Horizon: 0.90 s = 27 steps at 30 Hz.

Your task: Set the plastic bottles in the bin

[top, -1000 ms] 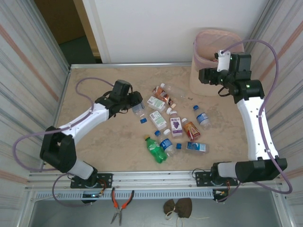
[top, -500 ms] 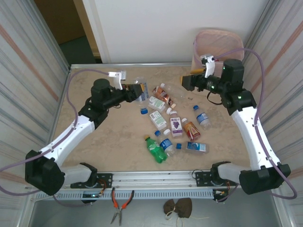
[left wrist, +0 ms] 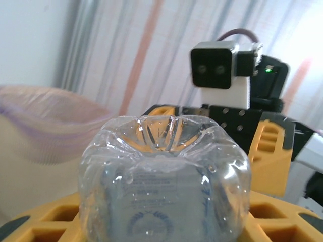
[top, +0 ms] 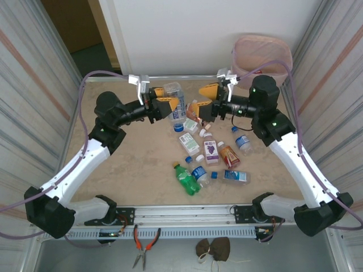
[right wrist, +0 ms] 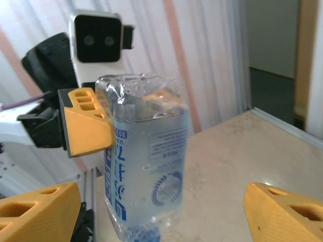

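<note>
One clear, blue-labelled plastic bottle point(top: 177, 107) hangs cap-down, clamped in the left gripper point(top: 166, 101), just left of the right gripper point(top: 206, 99), jaws spread and empty, with the tall beige pink-lined bin point(top: 272, 54) beyond at far right.

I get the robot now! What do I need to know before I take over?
Left gripper: shut on a clear blue-label bottle, held up off the table.
Right gripper: jaws open, facing that bottle, not touching it.
Other bottles: lying mid-table.
Bin: far right corner; contents hidden, so what is done cannot be told.
Left to do: bin the held bottle, then the rest.
</note>
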Available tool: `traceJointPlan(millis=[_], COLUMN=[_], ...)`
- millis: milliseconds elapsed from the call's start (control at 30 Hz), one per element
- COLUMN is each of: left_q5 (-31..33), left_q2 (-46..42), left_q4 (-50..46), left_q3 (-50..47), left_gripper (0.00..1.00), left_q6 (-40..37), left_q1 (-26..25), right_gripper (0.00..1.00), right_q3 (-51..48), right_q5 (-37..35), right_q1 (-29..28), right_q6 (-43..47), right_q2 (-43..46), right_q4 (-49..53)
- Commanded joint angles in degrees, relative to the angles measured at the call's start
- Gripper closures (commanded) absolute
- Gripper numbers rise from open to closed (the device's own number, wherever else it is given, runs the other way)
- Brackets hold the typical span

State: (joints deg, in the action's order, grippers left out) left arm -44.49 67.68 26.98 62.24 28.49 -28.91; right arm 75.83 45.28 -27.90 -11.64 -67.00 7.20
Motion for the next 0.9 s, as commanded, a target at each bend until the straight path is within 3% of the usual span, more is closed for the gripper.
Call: traceJointPlan(millis=[0,233,667,867], left_q5=[-4.88,-7.26,-7.05,-4.72], left_q2=[-1.86,-1.65,-2.14,-3.99], left_q4=[6.58,7.93,6.82,5.26], left_q3=[2.8,5.43,6.26,4.75], left_gripper=[0.51,0.51,0.49,0.43], left_q6=[-1.57,-2.63,-4.62,-6.23], left_q1=[-1.28,-3.63,-5.68,-5.64], right_gripper=[0.16,0.17,0.39,0.43], right_q3=[0.23,1.95,3.45,3.84], right_q5=[0.34,1.35,1.92,1.83], right_q1=[-3.27,-7.4,-9.33,-9.62], right_q6=[2.37,1.79,1.97,2.67], right_q2=[1.45,-0.77,0.09,0.54], right_q4=[-3.68,-4.85,-3.17,-1.81])
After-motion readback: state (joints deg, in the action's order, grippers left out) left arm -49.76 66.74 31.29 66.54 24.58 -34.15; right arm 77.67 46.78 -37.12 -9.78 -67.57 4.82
